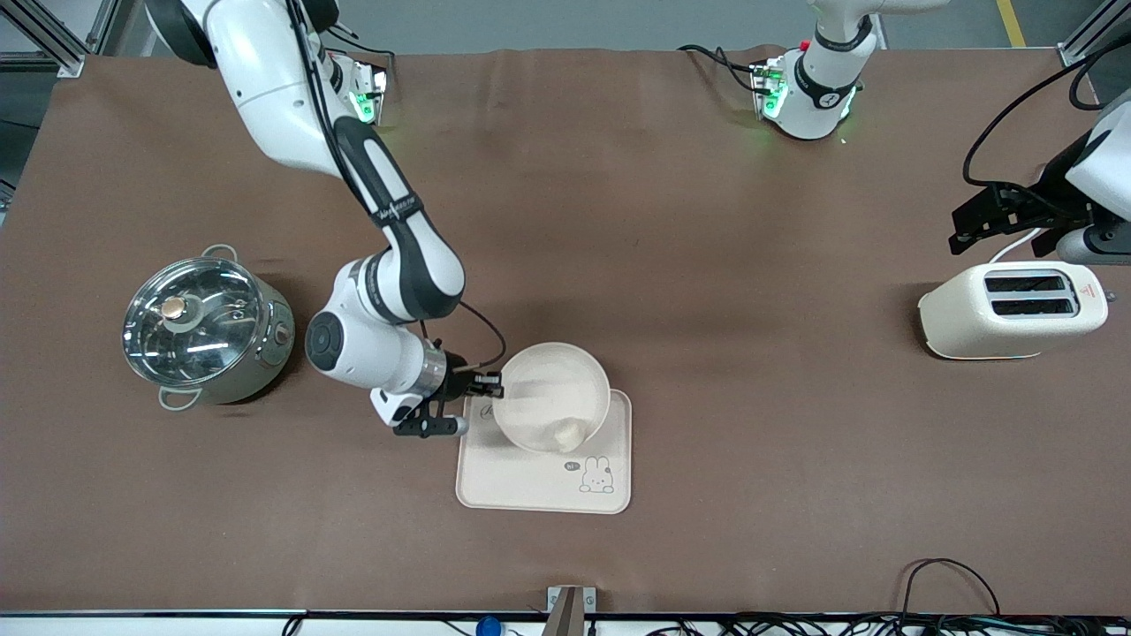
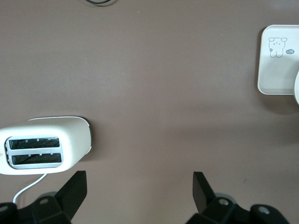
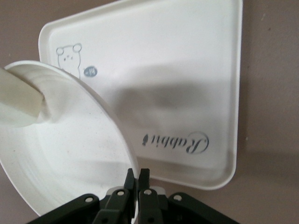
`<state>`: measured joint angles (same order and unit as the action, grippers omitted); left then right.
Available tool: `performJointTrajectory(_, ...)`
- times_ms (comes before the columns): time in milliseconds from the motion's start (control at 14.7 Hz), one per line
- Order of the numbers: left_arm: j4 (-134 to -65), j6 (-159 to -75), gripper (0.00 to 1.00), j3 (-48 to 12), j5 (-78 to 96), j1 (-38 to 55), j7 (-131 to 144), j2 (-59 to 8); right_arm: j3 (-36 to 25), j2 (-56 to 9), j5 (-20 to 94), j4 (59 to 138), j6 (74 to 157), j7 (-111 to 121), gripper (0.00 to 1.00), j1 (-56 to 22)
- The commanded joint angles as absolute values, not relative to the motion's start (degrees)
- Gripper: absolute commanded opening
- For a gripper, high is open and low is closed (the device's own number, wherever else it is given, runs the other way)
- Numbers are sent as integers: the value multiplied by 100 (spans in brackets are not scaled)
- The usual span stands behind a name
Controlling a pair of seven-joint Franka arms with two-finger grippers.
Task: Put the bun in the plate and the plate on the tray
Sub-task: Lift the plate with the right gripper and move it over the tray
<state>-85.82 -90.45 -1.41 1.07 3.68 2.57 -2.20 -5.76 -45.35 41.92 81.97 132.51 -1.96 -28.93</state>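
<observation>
My right gripper [image 1: 488, 385] is shut on the rim of the plate [image 1: 552, 389] and holds it tilted over the tray [image 1: 530, 481]. In the right wrist view the fingers [image 3: 132, 177] pinch the plate's [image 3: 70, 158] rim, with the printed tray [image 3: 177, 70] beneath. The bun [image 1: 568, 432] lies in the plate at its lower edge and also shows in the right wrist view [image 3: 18, 105]. My left gripper [image 2: 140, 179] is open and empty; it waits above the table beside the toaster [image 2: 44, 144] at the left arm's end [image 1: 972, 225].
A cream toaster [image 1: 1012, 309] stands at the left arm's end of the table. A steel pot with a glass lid [image 1: 203, 327] stands at the right arm's end. The left wrist view shows a corner of the tray [image 2: 275, 70]. Cables lie along the table's near edge.
</observation>
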Motion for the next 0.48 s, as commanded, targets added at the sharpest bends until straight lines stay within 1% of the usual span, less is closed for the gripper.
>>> performJointTrajectory(0, -8525, -8930, 100, -149, 88, 352, 281, -185, -519, -5122, 4395, 7367, 13245, -508, 1, -2804)
performJointTrajectory(204, -8525, -8930, 100, -149, 79, 352, 281, -185, -519, -5650, 4395, 6734, 13263, -799, 1, -2795)
performJointTrajectory(408, -8525, -8930, 100, -149, 79, 360, 281, -185, -519, -5880, 4412, 6557, 13350, -905, 1, -2795)
